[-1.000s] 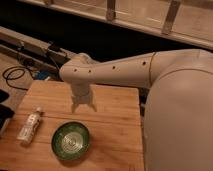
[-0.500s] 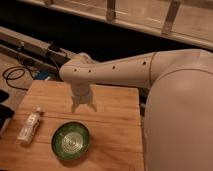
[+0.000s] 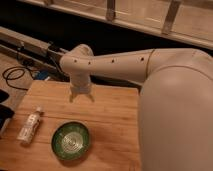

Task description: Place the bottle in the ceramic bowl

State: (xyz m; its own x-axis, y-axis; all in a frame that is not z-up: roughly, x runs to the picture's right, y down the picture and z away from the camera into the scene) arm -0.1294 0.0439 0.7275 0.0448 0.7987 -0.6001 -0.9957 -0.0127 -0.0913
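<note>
**Bottle** [image 3: 30,125]: small, pale, lying flat on the table [image 3: 112,117]. It is just left of the bowl as I face it and apart from it, with the cap end pointing away from me. Nothing holds it.

**Bowl** [image 3: 71,141]: green, round and shallow, near the front edge of the table. It is upright with nothing in it.

**Gripper** [image 3: 82,96]: hangs above the table beyond the bowl, toward the far edge and well apart from the bottle. The fingers [image 3: 75,95] point down with a plain gap between them and hold nothing.

**Change:** the gripper has moved up a little and toward the far edge. Bottle and bowl sit where they were a second ago, and the arm has not closed on the bottle. By my judgement the task is at its start, with reach, grasp, lift and drop all still to do.

**Arm** [image 3: 115,62]: white, running from the robot's body [image 3: 175,115] on the right of the bowl across to the gripper behind it.

**Other things:** a dark coil of cable [image 3: 12,75] on the floor lies far left and behind the bowl. A dark rail [image 3: 30,47] runs behind the table.

**Obstructions:** none lies between gripper and bottle, or between bottle and bowl. The likely difficulties are that the bottle lies low and flat, so the fingers must come down across its narrow width, and that it is round and may roll if nudged.
</note>
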